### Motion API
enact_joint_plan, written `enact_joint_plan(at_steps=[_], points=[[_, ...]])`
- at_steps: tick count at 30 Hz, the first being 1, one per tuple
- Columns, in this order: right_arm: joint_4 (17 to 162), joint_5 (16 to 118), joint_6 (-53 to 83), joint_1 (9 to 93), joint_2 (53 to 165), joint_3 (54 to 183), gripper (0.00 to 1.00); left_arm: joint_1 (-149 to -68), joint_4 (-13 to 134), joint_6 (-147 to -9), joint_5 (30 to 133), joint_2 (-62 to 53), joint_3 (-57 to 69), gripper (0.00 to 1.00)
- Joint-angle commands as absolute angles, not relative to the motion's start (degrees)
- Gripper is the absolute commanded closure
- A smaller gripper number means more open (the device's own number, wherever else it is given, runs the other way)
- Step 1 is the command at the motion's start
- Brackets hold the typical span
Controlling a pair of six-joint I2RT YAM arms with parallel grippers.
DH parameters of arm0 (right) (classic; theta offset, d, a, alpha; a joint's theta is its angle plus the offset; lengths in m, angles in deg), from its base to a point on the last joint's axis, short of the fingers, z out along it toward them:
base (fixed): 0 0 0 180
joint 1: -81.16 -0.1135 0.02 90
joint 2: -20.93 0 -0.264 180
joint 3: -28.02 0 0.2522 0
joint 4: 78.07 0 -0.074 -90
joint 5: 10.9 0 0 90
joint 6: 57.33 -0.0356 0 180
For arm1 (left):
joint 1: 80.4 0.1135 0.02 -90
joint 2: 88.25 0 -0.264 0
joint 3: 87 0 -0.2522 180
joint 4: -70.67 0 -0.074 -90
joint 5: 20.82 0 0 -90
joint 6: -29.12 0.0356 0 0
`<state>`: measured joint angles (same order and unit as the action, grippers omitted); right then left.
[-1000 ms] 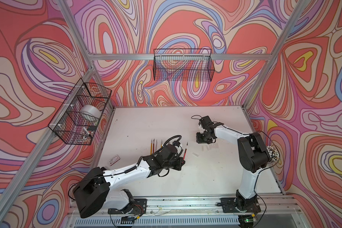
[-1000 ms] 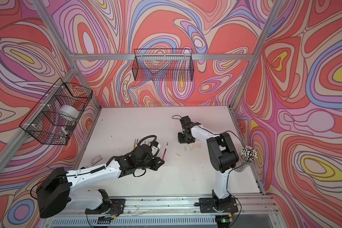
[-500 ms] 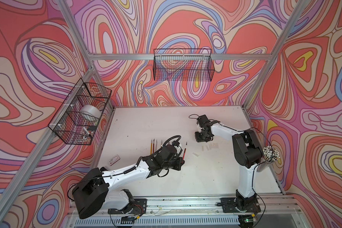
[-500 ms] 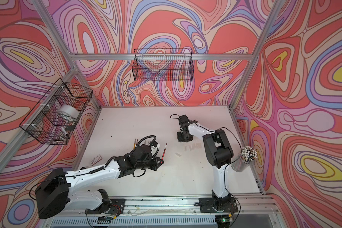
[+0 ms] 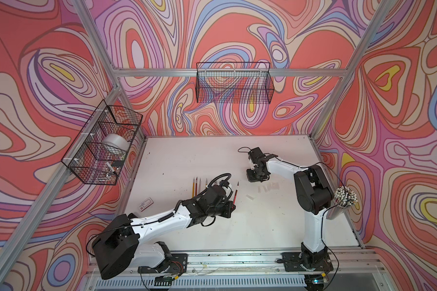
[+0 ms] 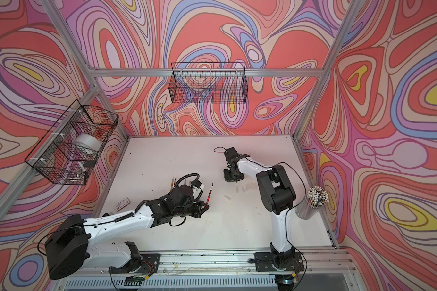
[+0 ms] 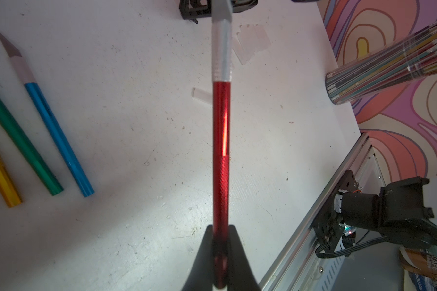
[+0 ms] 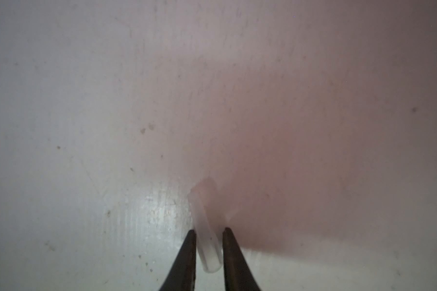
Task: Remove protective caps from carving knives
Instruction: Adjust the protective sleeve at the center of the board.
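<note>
Your left pincer (image 7: 220, 234) pinches the red knife (image 7: 220, 141) by its tail end; your right pincer (image 8: 209, 231) is closing around a whitish cap (image 8: 204, 211) between its tips.

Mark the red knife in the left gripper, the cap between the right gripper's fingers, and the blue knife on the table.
red knife (image 7: 220, 151), left wrist view, mid red handle.
cap (image 8: 207, 231), right wrist view, middle of the translucent tube.
blue knife (image 7: 58, 136), left wrist view, blue handle.
</note>
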<state>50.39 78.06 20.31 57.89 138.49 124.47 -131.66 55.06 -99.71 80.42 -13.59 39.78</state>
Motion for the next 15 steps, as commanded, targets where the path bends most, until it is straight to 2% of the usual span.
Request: enact_joint_plan(at_steps=[1,4,15], points=[[49.9,79.2,19.2,57.1,139.5,124.1,0.82,-131.3,55.8,-100.1,79.5,-14.8,40.9,1.00],[50.4,79.2,17.9,56.5,138.1,122.2,0.87,-131.3,55.9,-100.1,79.4,-14.9,41.1,1.00],[51.9,79.9,8.2,54.9,130.3,110.9,0.87,-131.3,56.6,-100.3,79.8,-15.2,41.5,1.00]])
